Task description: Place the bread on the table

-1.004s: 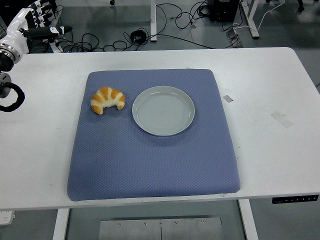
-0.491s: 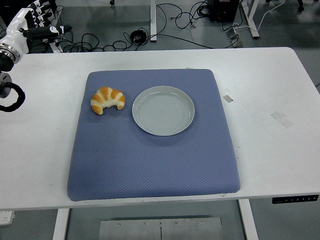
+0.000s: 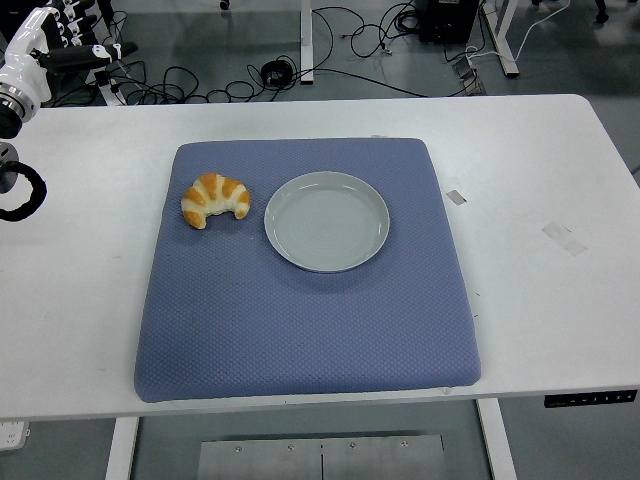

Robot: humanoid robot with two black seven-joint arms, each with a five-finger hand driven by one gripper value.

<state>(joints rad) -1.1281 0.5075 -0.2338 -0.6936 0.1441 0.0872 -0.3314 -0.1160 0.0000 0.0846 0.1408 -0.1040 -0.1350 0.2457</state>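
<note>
A golden croissant (image 3: 215,199) lies on the blue padded mat (image 3: 300,320), near its left edge and just left of an empty grey plate (image 3: 327,221). My left hand (image 3: 68,38), white with dark joints, is up in the far left corner, well away from the bread and beyond the table's (image 3: 540,170) far edge. Its fingers are stretched out and hold nothing. The right arm does not show.
The mat covers the middle of the white table, with bare table on both sides. Two bits of tape (image 3: 456,197) (image 3: 564,238) are stuck to the right part. Cables (image 3: 330,40) and desk legs lie on the floor behind the far edge.
My left hand has drawn slightly up and to the left, further into the corner. The croissant and plate have not moved.
</note>
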